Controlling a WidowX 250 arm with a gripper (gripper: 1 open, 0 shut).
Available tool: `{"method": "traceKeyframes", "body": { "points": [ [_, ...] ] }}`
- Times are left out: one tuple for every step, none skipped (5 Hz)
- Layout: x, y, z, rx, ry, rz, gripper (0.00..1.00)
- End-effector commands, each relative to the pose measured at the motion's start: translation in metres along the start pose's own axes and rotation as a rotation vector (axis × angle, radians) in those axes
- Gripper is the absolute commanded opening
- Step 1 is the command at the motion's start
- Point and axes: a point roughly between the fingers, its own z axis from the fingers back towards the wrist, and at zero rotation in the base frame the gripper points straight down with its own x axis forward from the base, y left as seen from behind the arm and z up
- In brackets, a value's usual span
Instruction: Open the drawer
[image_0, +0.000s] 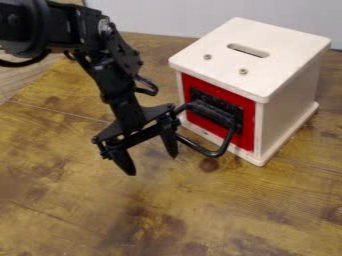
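gripper (144, 150) mid-frame, fingers spread, holding nothing | hung left of handle (217, 133) | drawer (217, 112) seemingly shut | risk: missed hook, box (254, 82) dragged

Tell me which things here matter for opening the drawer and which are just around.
For the job:
- drawer, red front
- handle, black loop
- gripper, fingers spread, beside the handle

Just around:
- box, cream, holds the drawer
- slot in the box top
- table, worn wood
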Motion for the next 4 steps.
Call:
{"method": "traceKeyframes", "body": {
  "points": [
    [0.004, -0.008, 0.022, -0.046, -0.031, 0.0, 1.0],
    [0.0, -0.014, 0.019, -0.055, -0.038, 0.054, 1.0],
    [-0.006, -0.019, 0.016, -0.063, -0.046, 0.106, 1.0],
    [-0.009, -0.023, 0.011, -0.067, -0.04, 0.12, 1.0]
  ]
}}
